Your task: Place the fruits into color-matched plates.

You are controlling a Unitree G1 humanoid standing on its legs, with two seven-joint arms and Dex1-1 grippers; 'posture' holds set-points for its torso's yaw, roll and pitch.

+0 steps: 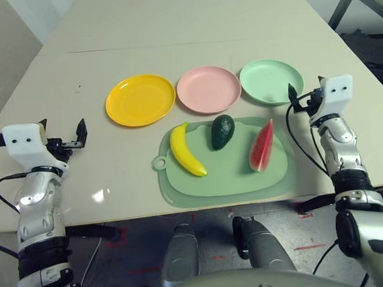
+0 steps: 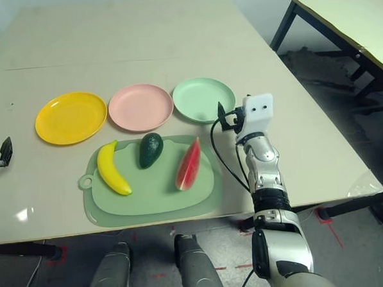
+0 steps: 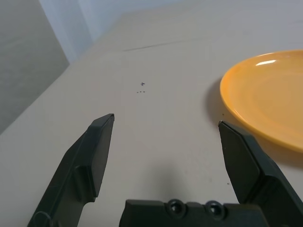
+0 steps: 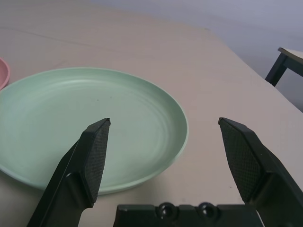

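Left eye view: three smooth round shallow plates in a row on the matte beige table [image 1: 78,66] — yellow plate [image 1: 140,100], pink plate [image 1: 208,89], mint plate [image 1: 271,81]. Just in front, a rounded light-green mat [image 1: 232,183] w/ ring tab carries the glossy curved banana [image 1: 186,150], dark pebbled avocado [image 1: 222,131] and red watermelon wedge [image 1: 262,146], each apart. Left gripper [image 3: 165,124] near yellow plate, jaws wide, nothing held. Right gripper [image 4: 165,124] by mint plate's rim, jaws wide too, ribbed pads.

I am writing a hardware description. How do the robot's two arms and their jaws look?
Both forearms are silver metal with black joint bands and thin black cables looping alongside. Each wrist carries a white box with two small dark dots. The left gripper and right gripper have two flat black tapered fingers, textured inside.
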